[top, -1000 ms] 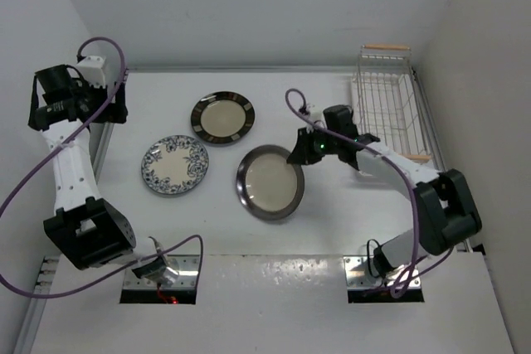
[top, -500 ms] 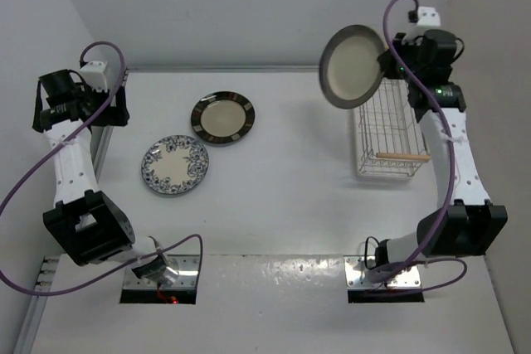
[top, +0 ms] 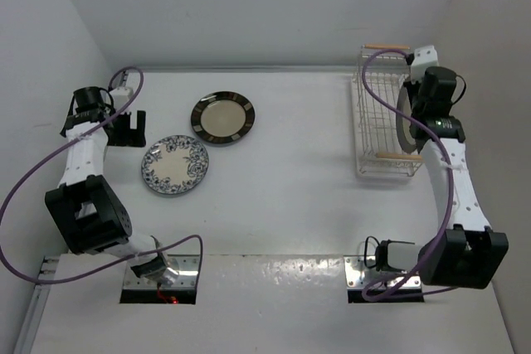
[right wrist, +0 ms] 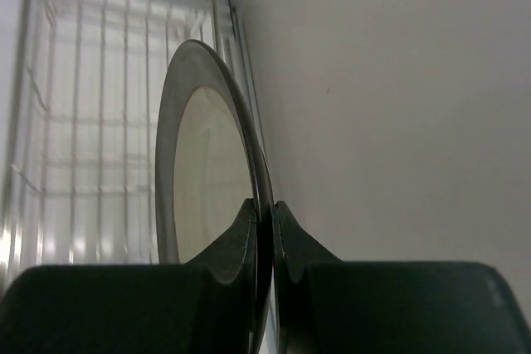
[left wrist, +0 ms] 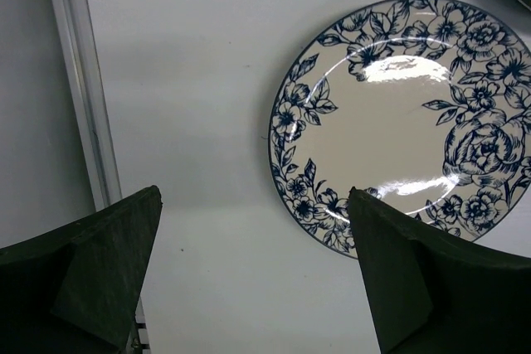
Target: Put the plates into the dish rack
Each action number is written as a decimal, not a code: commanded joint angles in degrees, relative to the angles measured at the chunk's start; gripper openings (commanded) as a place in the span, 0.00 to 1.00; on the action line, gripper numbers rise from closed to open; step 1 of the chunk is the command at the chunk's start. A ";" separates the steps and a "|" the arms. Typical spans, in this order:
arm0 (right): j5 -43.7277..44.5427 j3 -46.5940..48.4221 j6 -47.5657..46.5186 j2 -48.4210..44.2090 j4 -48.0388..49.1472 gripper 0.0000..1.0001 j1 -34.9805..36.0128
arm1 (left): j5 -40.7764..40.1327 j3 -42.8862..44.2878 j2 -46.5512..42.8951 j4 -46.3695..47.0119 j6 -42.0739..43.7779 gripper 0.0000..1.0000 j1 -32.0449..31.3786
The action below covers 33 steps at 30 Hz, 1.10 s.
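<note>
The grey-rimmed plate [right wrist: 207, 180] stands on edge, its cream face turned to the left. My right pincer [right wrist: 264, 230] is clamped tight on its rim, one finger on each face. It hangs inside the dish rack [top: 375, 105], close to the rack's right-hand side. I cannot tell whether its lower edge touches the wires.

That is my worry. If I let go before the rim sits between two wires, I judge the plate will topple flat or bang against the rack's side. The grip is only a thin pinch at the rim, so a knock on a wire could swing the plate in the fingers.

Out on the table [top: 290, 196], the floral plate [left wrist: 406, 113] and the dark-rimmed plate [top: 222, 117] lie flat, well apart from the rack. My left pincer [left wrist: 253, 205] is spread wide with nothing in it, just beside the floral plate.
</note>
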 commanded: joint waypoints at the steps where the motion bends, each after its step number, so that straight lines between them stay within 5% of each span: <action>1: 3.27 -1.84 -4.54 -0.98 12.21 0.00 -0.66 | -2.45 0.32 0.41 0.35 -0.32 0.99 -1.25; 19: -0.33 -8.96 -3.22 3.07 14.42 0.02 -1.98 | -3.86 -1.88 4.09 -0.17 2.49 1.00 -1.78; 21: -0.51 -9.40 -2.00 3.24 14.33 0.08 -1.98 | -4.64 -1.88 5.94 -0.87 2.49 1.00 -1.78; 22: -0.07 -9.06 -0.77 3.24 14.33 0.21 -2.06 | -4.65 -1.88 6.82 -0.88 2.49 1.00 -1.78; 27: -0.42 -8.44 1.96 3.95 10.81 0.32 -2.94 | 0.17 -3.38 10.15 -2.27 5.29 1.00 0.32; 30: -1.30 -8.44 2.67 4.47 10.37 0.51 -2.94 | 4.91 -3.38 12.88 -3.68 7.14 1.00 1.64; 33: -2.52 -7.65 3.98 4.65 9.06 0.58 -2.94 | 6.33 -3.38 15.08 -4.22 7.67 1.00 2.26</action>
